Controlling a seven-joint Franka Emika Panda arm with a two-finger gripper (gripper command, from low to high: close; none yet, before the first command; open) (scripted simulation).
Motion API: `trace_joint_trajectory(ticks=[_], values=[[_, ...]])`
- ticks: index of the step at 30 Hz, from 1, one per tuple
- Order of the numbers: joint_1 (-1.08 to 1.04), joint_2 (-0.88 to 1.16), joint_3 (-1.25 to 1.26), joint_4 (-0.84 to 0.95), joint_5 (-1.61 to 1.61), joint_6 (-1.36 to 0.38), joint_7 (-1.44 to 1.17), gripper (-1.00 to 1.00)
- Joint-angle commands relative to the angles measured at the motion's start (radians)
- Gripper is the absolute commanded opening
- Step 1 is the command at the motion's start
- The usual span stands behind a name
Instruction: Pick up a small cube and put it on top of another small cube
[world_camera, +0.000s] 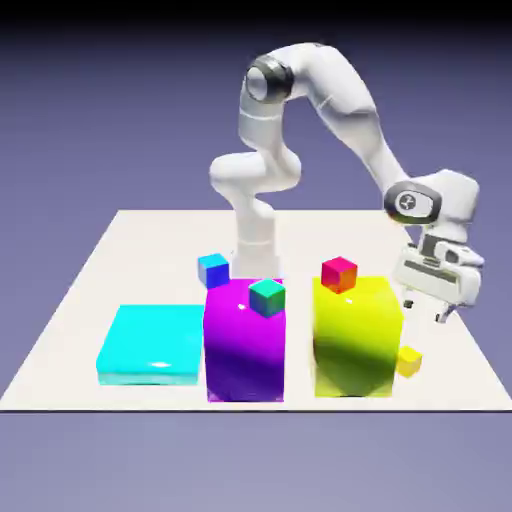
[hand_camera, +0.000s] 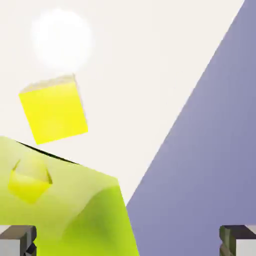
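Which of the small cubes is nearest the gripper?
The plain yellow cube, beside the large yellow block; the other small cubes are blue, green and red.

No text, label, brand, number or sign can be read in either view. The round dark badge (world_camera: 408, 202) on the robot's wrist (world_camera: 432, 200), at the exterior view's right, bears a small pale mark, too small to make out.
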Motion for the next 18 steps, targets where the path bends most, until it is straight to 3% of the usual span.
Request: trace_joint_trajectory(ticks=[1, 6, 10, 11, 18], values=[[0.004, 0.036, 0.018, 0.013, -0.037, -0.026, -0.004, 0.0], [-0.007, 0.143, 0.065, -0.01, -0.165, -0.088, 0.094, 0.0], [0.018, 0.282, -0.026, 0.032, -0.298, -0.021, 0.169, 0.0], [0.018, 0.282, -0.026, 0.032, -0.298, -0.021, 0.169, -1.0], [0.071, 0.137, -0.001, 0.042, -0.142, -0.139, 0.105, -1.0]])
